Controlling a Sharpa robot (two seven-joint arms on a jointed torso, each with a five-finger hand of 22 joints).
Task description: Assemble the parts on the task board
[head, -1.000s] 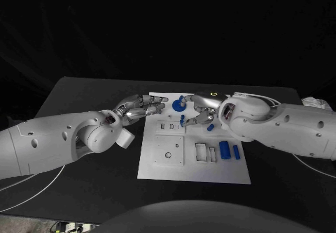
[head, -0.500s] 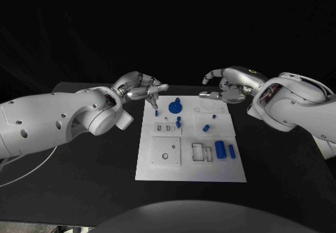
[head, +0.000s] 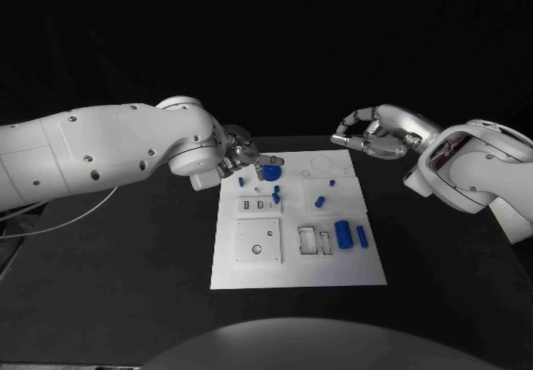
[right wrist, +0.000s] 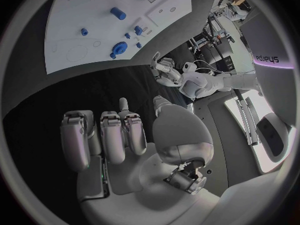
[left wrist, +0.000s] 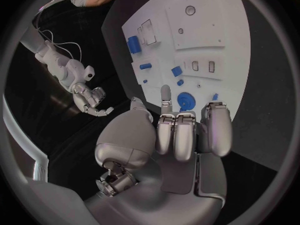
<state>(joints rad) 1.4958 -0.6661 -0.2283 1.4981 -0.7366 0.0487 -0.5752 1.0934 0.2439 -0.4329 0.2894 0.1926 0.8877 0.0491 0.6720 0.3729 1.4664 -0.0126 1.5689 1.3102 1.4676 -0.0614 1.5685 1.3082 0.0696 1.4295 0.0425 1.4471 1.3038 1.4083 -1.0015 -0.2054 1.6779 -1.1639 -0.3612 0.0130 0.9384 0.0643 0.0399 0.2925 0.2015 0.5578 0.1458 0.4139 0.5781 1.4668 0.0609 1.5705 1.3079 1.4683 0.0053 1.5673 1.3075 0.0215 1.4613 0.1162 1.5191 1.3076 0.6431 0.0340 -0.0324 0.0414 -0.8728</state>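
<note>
The white task board (head: 258,270) lies in the middle of the black table. On it are a blue gear (head: 270,171), small blue pegs (head: 320,201) and two blue cylinders (head: 343,233). My left hand (head: 243,158) hovers at the board's far left edge, right beside the gear, with its fingers curled and nothing in them. My right hand (head: 372,135) hangs past the board's far right corner, also curled and holding nothing. The left wrist view shows the left hand (left wrist: 181,135) above the gear (left wrist: 185,101), and the right wrist view shows the right hand (right wrist: 119,135) off the board (right wrist: 94,15).
Bare black table (head: 122,262) surrounds the board on all sides. Rectangular recesses (head: 314,240) and a square plate with a hole (head: 258,240) take up the board's near half.
My right hand has left the pegs at the board's middle and drawn back past the far right corner. My left hand has stayed by the gear. The head view has shifted.
</note>
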